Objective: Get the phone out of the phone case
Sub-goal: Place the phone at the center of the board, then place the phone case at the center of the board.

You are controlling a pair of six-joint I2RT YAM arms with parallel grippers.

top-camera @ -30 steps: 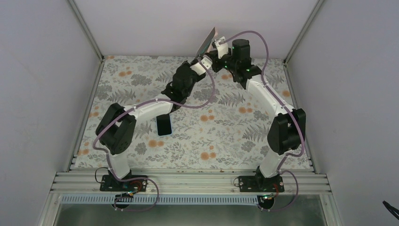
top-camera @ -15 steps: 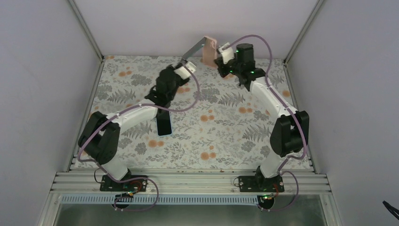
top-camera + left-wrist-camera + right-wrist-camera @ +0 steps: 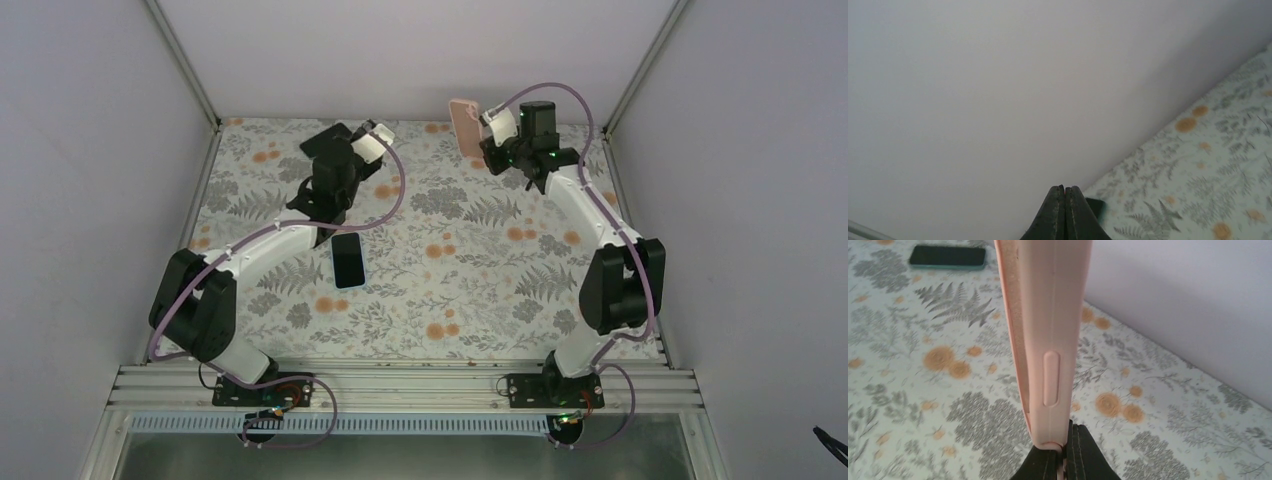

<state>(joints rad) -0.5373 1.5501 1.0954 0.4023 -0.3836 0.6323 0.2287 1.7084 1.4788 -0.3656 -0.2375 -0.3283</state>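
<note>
A moment ago both arms were bunched together at the far end of the desk (image 3: 470,285), working on the pink phone case (image 3: 463,125) between them. Now they have split. The left pincer (image 3: 1064,190) has swung away to the left and is clenched tight on nothing at all, its tips aimed toward the back wall (image 3: 998,75). The right pincer (image 3: 1068,440) keeps the phone case to itself. It grasps the case by the lower end, so the case stands upright above the tips, edge-on, with no phone that I can see inside it. The phone (image 3: 347,260) is the dark slab just left of the left pincer, near the back wall. It is well apart from the right pincer, off to that pincer's left. To my eye the job is as good as done, since phone and case are separate. What seems left is for the right pincer to lower the empty case and let go.
</note>
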